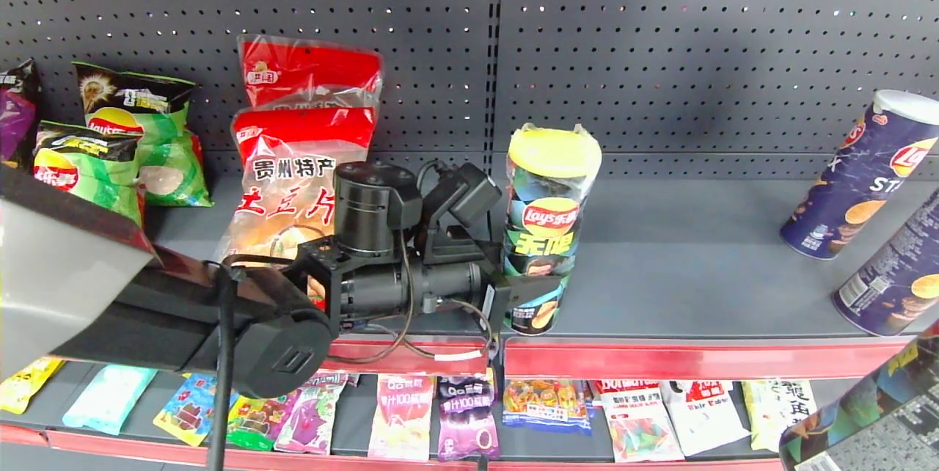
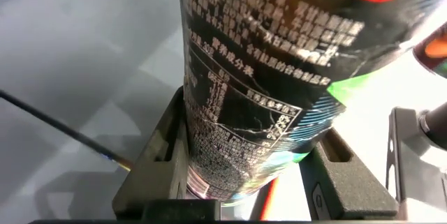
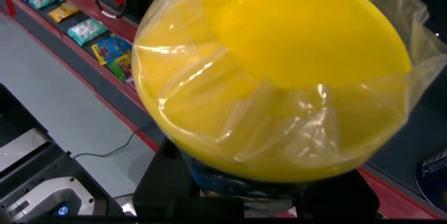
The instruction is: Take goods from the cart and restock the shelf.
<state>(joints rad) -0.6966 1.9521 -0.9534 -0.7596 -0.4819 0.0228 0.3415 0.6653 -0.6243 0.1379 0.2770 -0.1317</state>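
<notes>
Left gripper [image 1: 538,293] clamped low around your yellow-lidded chip can [image 1: 549,229], upright at the shelf's [image 1: 697,265] front edge
Not yet released; the second can [image 1: 866,420] in your right gripper [image 3: 244,206] is left to shelve

Retail shop, snack aisle. Grey pegboard [image 1: 660,53] back wall, metal shelf [image 1: 697,265] with a red price rail [image 1: 697,357] along its front edge. Stocked with packaged goods facing out: chip bags [image 1: 139,133] in rows at left, red snack bags [image 1: 293,163] beside them, chip cans [image 1: 858,177] at right. Lower shelf [image 1: 352,420] holds candy packets [image 1: 543,401] side by side.
</notes>
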